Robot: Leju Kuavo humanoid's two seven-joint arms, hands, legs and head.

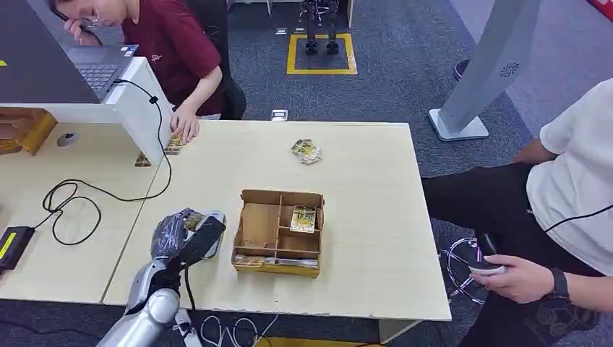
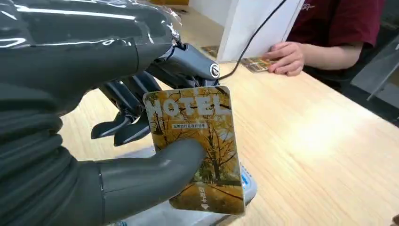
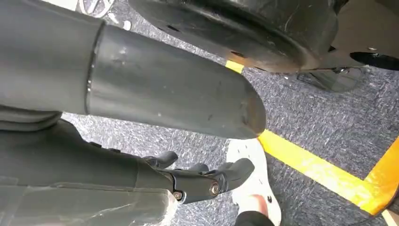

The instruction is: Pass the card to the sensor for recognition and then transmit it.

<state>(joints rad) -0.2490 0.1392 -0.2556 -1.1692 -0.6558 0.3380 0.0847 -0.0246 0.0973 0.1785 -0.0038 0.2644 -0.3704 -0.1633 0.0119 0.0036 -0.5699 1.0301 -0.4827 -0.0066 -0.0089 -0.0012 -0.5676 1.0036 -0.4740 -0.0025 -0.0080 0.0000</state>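
Observation:
My left hand (image 1: 181,235) pinches a hotel card (image 2: 197,150), yellow with autumn trees, between thumb and fingers. The card hangs upright just above a white sensor pad (image 2: 248,184) with a blue light, near the table's front left. In the head view the sensor (image 1: 215,230) peeks out right of the hand, and the card (image 1: 193,220) is barely seen. My right hand (image 3: 141,174) hangs by my side over the carpet, fingers apart and holding nothing.
A cardboard divider box (image 1: 278,231) stands right of the sensor with one card (image 1: 303,217) in a compartment. Loose cards (image 1: 306,150) lie at the table's back. A person in red rests a hand (image 1: 184,123) on more cards. Another person (image 1: 571,195) sits at the right.

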